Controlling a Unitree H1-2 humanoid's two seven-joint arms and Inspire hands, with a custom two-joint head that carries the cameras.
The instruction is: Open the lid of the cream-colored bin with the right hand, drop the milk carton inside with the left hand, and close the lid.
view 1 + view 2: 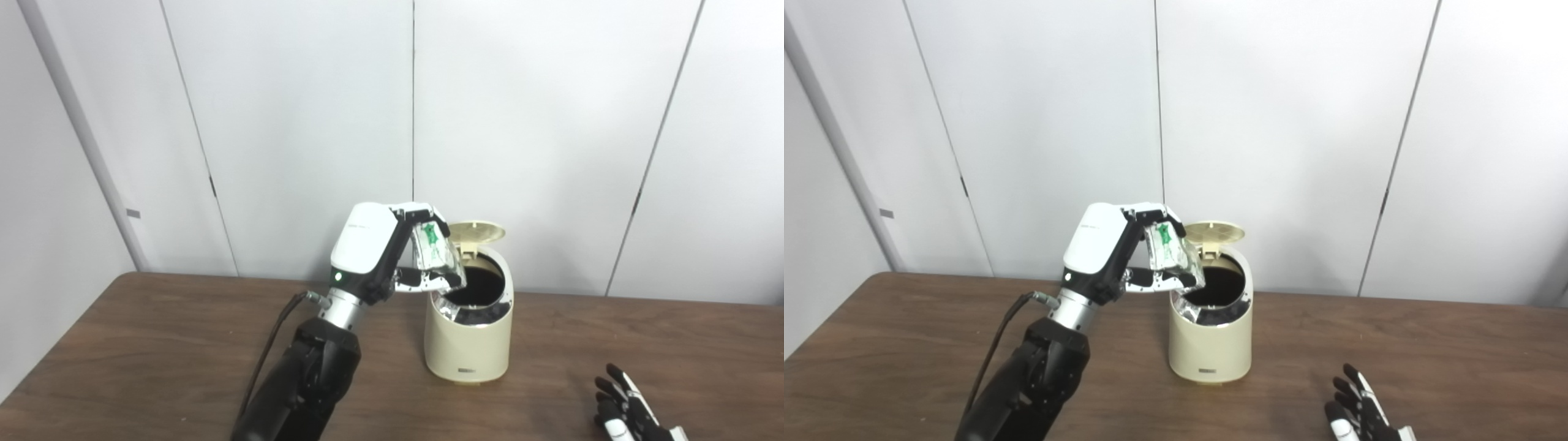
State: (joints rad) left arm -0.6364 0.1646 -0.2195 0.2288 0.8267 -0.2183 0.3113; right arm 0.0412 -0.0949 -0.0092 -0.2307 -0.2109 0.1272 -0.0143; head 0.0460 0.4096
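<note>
Lid (pixel 476 232): already up, standing at the bin's 12 o'clock edge; opening looks done.
Bin (pixel 468 343): on the desk (pixel 153 343), mouth dark and clear.
Carton (pixel 436 251): tilted over the rim at the bin's 10 o'clock, not yet inside.
Left hand (pixel 392 257): fingers pinching the carton.
Right hand (pixel 625 410): low at 5 o'clock, well apart from the bin, fingers spread, holding nothing.
Left to do: release the carton, close the lid.

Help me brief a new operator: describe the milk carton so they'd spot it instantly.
Start at the brown table, then find the cream-colored bin at its middle, lid up. Just above the bin's left rim, the raised left hand holds the milk carton: the only thing with green print.
</note>
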